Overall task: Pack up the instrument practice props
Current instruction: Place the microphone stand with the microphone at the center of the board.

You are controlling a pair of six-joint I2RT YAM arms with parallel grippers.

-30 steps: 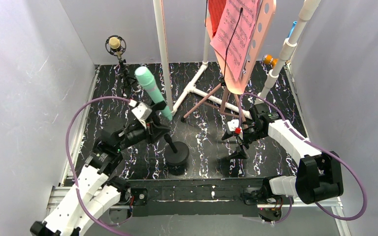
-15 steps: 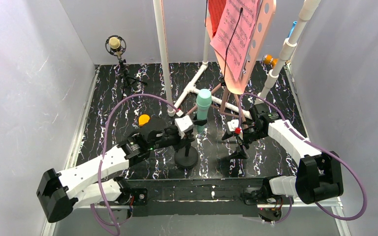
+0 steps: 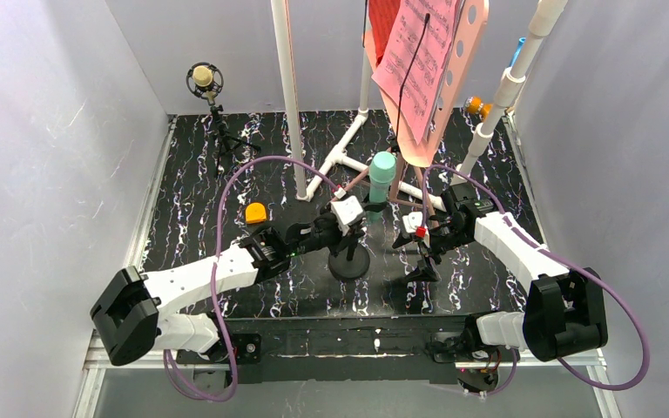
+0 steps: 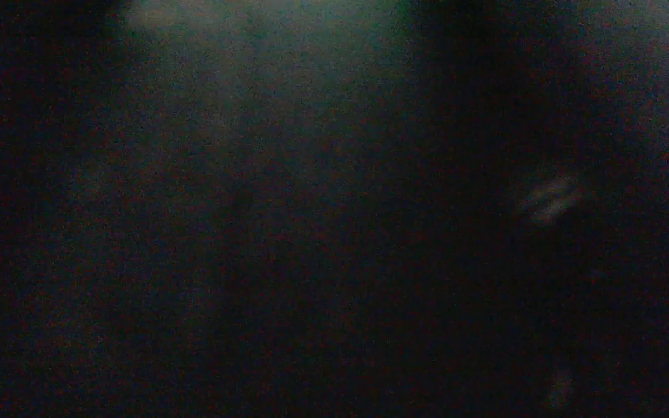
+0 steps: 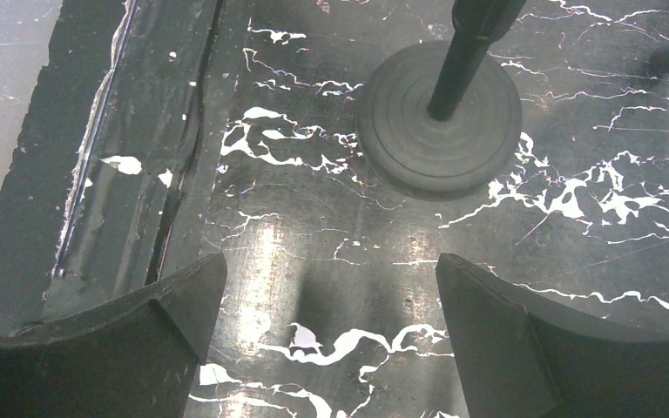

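At rear left, the yellow microphone (image 3: 202,78) stands untouched on its tripod (image 3: 223,139). At centre, the left end effector (image 3: 364,212) appears pinched on the black pole under the mint-green microphone (image 3: 382,171), which stands upright over its round base (image 3: 348,264); its wrist view is black. The right end effector (image 5: 327,279) hangs spread and empty over the surface (image 3: 183,200), near that base. Judged step: setting down this microphone. The next move calls for letting go without toppling the stand.

White pipe frame (image 3: 293,96), pink music stand (image 3: 477,35) and mint-green microphone (image 3: 382,170) crowd the centre; table (image 3: 192,200) at left lies open.
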